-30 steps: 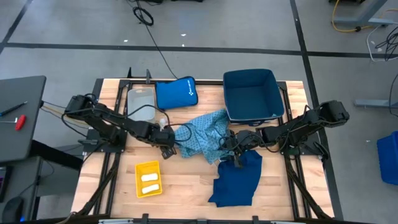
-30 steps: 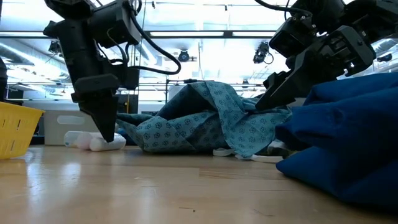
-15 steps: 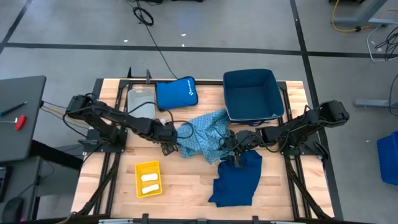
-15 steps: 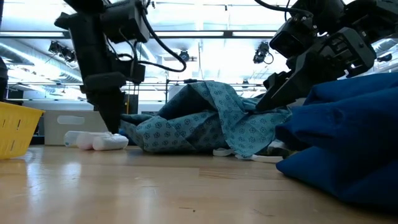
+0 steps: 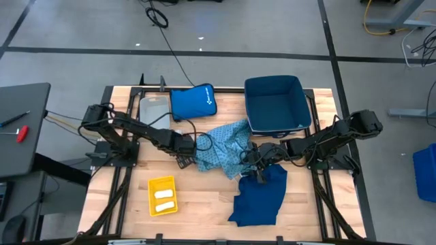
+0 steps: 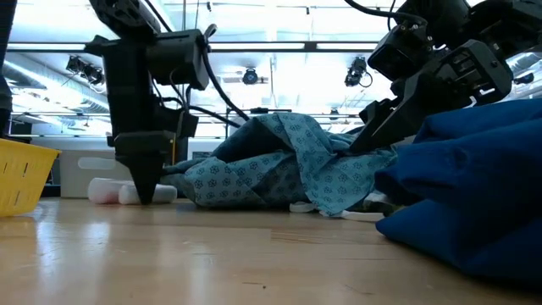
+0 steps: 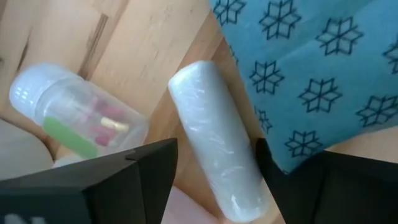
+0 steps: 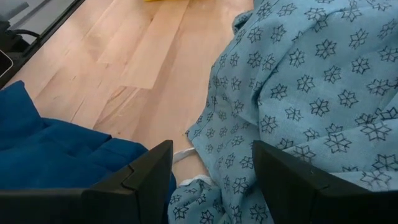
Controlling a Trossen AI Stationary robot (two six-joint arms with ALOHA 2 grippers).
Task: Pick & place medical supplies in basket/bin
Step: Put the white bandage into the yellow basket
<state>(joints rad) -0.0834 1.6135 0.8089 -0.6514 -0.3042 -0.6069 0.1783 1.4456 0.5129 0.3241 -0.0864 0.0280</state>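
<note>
Left gripper (image 7: 214, 180) is down on the worktop (image 5: 204, 197), open, straddling a white roll (image 7: 214, 140) beside the patterned garment (image 5: 221, 150); a clear vial (image 7: 74, 115) lies beside it. Right gripper (image 8: 211, 180) is open over the garment's edge, navy garment (image 5: 259, 197) alongside.

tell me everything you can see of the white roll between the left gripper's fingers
The white roll is a small cylinder in glossy, slightly crinkled clear wrap, with rounded ends. It lies on its side on the wooden table, between the open fingers of the left gripper. A clear vial lies beside it, and the light-blue patterned garment borders its other side.
</note>
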